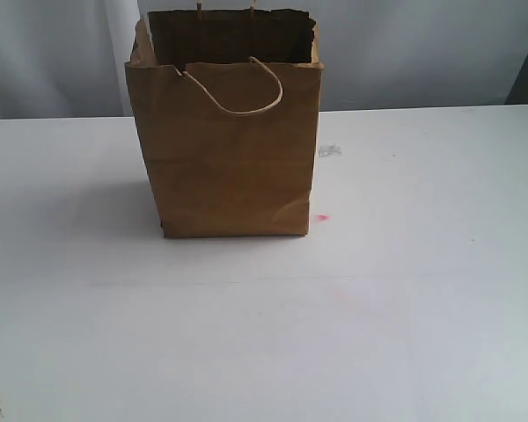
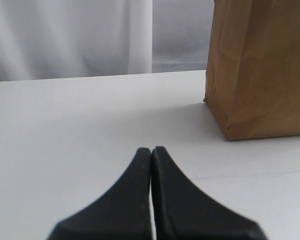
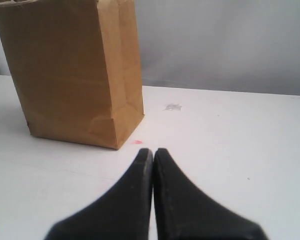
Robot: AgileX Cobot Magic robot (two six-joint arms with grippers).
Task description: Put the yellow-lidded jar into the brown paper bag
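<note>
Closest to each wrist camera are the dark fingers of its own gripper. The left gripper [image 2: 151,150] has its tips pressed together with nothing between them, and the right gripper [image 3: 153,151] is closed and empty in the same way. Both are well above the white table [image 1: 264,352]. The brown paper bag [image 1: 233,149] stands upright toward the back middle of the table, its mouth open to the top and one loop handle [image 1: 246,109] hanging down its front face. Each wrist view has the bag ahead of its gripper and off to one side, so it stands roughly between the two arms, and neither looks clearly nearer. The yellow-lidded jar shows in none of the views. It may lie inside the bag, whose interior is only a dark hollow from the exterior view, or off the table, and I cannot tell which. With no jar in sight, there is no bearing or axis to judge for a grasp.
</note>
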